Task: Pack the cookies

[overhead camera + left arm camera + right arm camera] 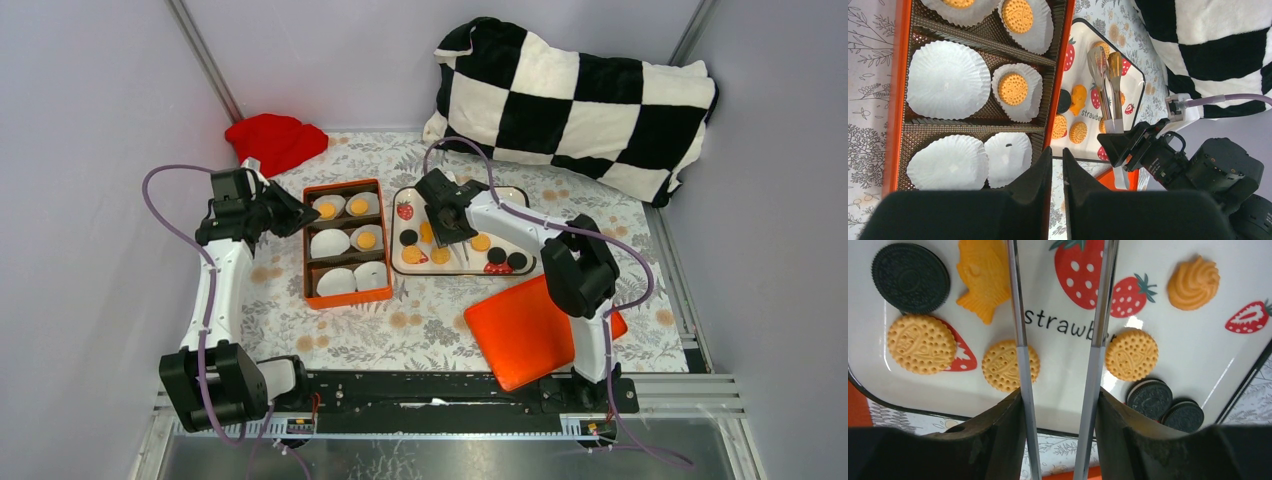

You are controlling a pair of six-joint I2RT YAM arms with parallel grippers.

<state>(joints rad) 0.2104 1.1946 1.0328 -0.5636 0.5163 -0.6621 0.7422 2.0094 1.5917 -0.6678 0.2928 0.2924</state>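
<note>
Beneath both arms, the flower-patterned desk (pixel 420 320) carries everything the packing needs. Just ahead of the left gripper (pixel 1057 156) sits the orange box (pixel 895 100). That gripper's jaws are almost pressed together, with only a slit between them and nothing in it. Directly under the right gripper (pixel 1058 407) lies the strawberry-printed tray (pixel 1198 340). Well behind those jaws, toward that arm's base, an orange lid (pixel 505 340) lies flat on the desk. The right jaws pinch a pair of metal tongs (pixel 1017 315), whose arms stand spread above the tray with nothing visibly caught between them.

Six white paper liners (pixel 948 80) line the box in three rows. The two nearest the left jaws are empty, the middle row has one empty and one filled, and both in the farthest row are filled. That puts three round orange cookies (pixel 1013 88) in the box, one per liner.

I judge the job about half done. Three liners wait, and the loose cookies on the tray lie to either side of the tong arms: round orange ones, black ones (pixel 910 277), a fish-shaped one (pixel 983 280) and a swirl (pixel 1193 282). One orange round lies right beneath the left tong arm. After filling, the lid presumably has to go on.
</note>
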